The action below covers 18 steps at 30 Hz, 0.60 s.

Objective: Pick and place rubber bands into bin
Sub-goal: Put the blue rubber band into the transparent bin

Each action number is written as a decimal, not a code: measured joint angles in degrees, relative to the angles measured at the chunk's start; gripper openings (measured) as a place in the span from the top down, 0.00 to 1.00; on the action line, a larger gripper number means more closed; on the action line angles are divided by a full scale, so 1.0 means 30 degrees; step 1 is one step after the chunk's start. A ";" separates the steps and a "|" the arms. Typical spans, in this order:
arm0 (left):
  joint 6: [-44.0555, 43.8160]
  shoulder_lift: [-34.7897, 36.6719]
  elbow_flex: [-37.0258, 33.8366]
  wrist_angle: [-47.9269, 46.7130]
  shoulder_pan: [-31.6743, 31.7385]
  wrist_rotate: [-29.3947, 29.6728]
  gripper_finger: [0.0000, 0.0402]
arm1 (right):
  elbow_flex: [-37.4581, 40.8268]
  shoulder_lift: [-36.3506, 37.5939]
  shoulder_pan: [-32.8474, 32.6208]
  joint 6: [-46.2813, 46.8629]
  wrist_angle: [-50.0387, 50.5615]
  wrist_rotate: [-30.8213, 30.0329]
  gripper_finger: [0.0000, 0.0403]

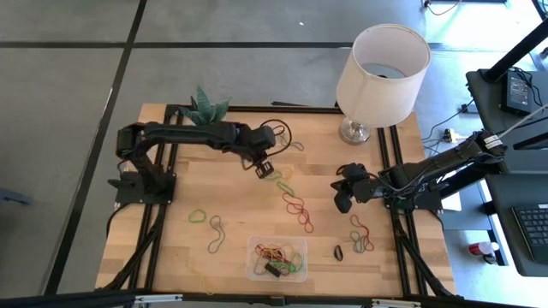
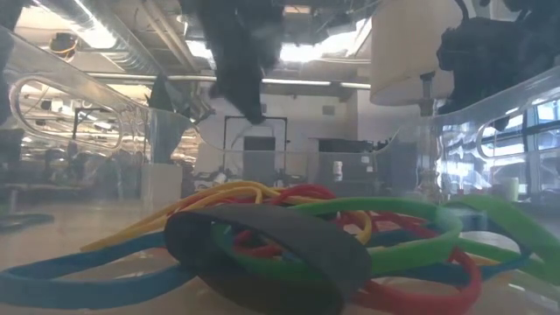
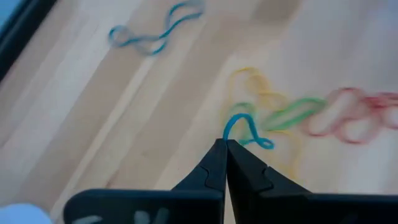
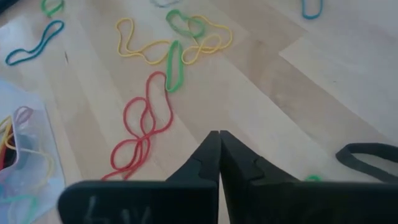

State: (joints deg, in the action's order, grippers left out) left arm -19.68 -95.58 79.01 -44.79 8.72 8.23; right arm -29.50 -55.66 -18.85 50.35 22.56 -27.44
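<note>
- Your left gripper (image 3: 225,144) pinches a blue band (image 3: 244,127) by its edge, mid-frame in the high view; it may slip out, or, it seems, drag the green band (image 3: 292,114).
- The bin (image 1: 254,268) sits bottom centre.
- The right gripper (image 4: 219,135) waits closed, empty.

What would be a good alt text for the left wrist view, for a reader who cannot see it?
The left gripper, fingers closed, pinches a blue rubber band held well above the wooden table. Just beyond it lie yellow, green and red bands in a loose chain, with another blue band farther off.
</note>
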 joint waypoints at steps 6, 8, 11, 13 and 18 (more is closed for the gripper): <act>0.0598 0.1664 0.0035 0.0078 -0.2980 0.0829 1.00 | 0.0000 0.0000 -0.0007 0.0001 -0.0003 0.0000 0.98; 0.0430 0.1945 0.0035 0.0137 -0.4118 0.1665 1.00 | 0.0000 0.0000 -0.0023 -0.0015 -0.0004 0.0000 0.98; -0.0566 0.2045 0.0117 0.0068 -0.5896 0.2395 1.00 | 0.0000 0.0000 -0.0066 -0.0009 0.0001 0.0057 0.98; -0.1417 0.2045 0.0413 0.0096 -0.6995 0.2781 1.00 | 0.0000 0.0000 -0.0066 -0.0016 0.0002 0.0365 0.98; -0.3109 0.2045 0.1383 0.0108 -0.9455 0.4502 1.00 | 0.0000 0.0000 -0.0066 -0.0035 0.0011 0.1213 0.98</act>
State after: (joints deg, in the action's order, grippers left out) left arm -29.01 -89.45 83.15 -44.47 -19.65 21.74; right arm -29.50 -55.66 -19.05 50.25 22.60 -23.80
